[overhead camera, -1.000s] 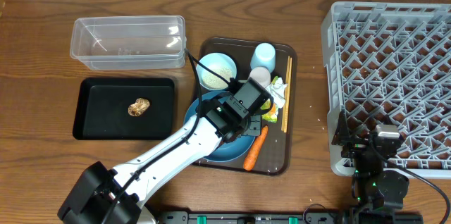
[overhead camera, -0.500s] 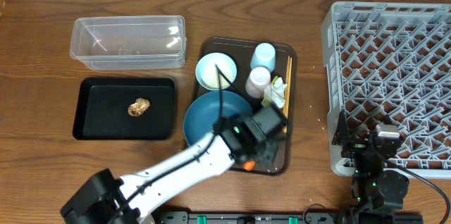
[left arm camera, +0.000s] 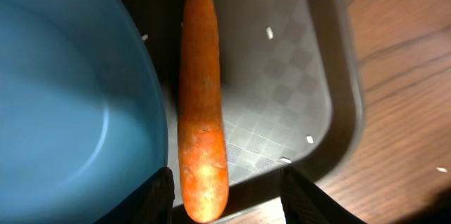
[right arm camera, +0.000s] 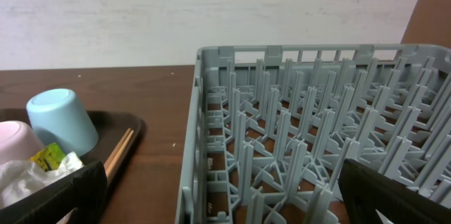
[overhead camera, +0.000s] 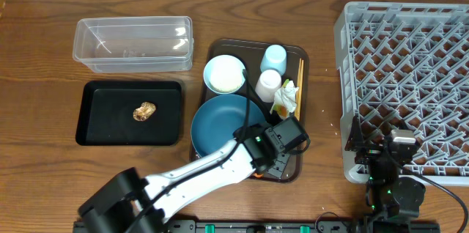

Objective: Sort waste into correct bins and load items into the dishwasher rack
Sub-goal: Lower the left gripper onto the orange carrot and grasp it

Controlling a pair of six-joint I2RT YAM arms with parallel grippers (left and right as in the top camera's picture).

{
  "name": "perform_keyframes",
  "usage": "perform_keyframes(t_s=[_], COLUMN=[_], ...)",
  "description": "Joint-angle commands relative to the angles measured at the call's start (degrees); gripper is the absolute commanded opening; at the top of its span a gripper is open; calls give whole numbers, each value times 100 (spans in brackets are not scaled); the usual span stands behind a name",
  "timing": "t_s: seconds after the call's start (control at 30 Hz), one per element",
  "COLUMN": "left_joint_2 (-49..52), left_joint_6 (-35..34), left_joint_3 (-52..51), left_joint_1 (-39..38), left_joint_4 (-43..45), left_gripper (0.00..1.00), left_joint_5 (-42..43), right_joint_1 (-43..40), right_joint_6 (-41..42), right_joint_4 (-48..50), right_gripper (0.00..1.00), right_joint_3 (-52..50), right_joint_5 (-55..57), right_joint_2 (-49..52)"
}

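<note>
The orange carrot (left arm camera: 201, 97) lies lengthwise on the dark-brown serving tray (left arm camera: 282, 111), right beside the blue plate (left arm camera: 70, 97). My left gripper (left arm camera: 225, 199) is open and straddles the carrot's near end, with a gap on each side. From overhead the left gripper (overhead camera: 282, 145) covers the tray's front right corner and hides most of the carrot. The right gripper (right arm camera: 225, 196) stands wide open with nothing between its fingers, at the near left edge of the grey dishwasher rack (right arm camera: 317, 111). A brown food lump (overhead camera: 145, 111) rests in the black tray (overhead camera: 102, 112).
The clear tub (overhead camera: 132, 42) stands behind the black tray. On the serving tray are a pale-blue bowl (overhead camera: 224, 74), a pale-blue cup (overhead camera: 274, 58), a whitish cup (overhead camera: 269, 84), wrapper and tissue (overhead camera: 286, 97), and chopsticks (overhead camera: 299, 86). Rice grains (left arm camera: 270, 33) dot the tray. The rack (overhead camera: 410, 79) fills the right.
My left gripper swung from above the plate and cups toward the tray's front right corner and came down over the carrot, its jaws a little wider. The right arm stayed still.
</note>
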Motion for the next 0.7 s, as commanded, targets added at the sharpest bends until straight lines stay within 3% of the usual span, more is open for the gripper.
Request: perform_keyframes(t_s=[0.0,0.43,0.53,0.67], left_joint_2=[192,227,326,448], left_joint_6=[146,144,144,96], left_joint_3=[105,105,105,107], left_joint_1=[-59,-247,-245,-195], left_joint_4=[66,280,282,280], left_gripper=[49,50,61,63], left_joint_5=[-28,-85,-199,-129], right_joint_1=[-37,-37,-37,-37], right_joint_6=[-59,-59,-59,-59], right_joint_4=[-17,-17,-17,-17], right_gripper=[99,99,99,99], right_joint_3=[-11,-11,-11,-11], right_joint_5=[-4,-7,-7,-7], right_joint_2=[-31,-31,-31,-31])
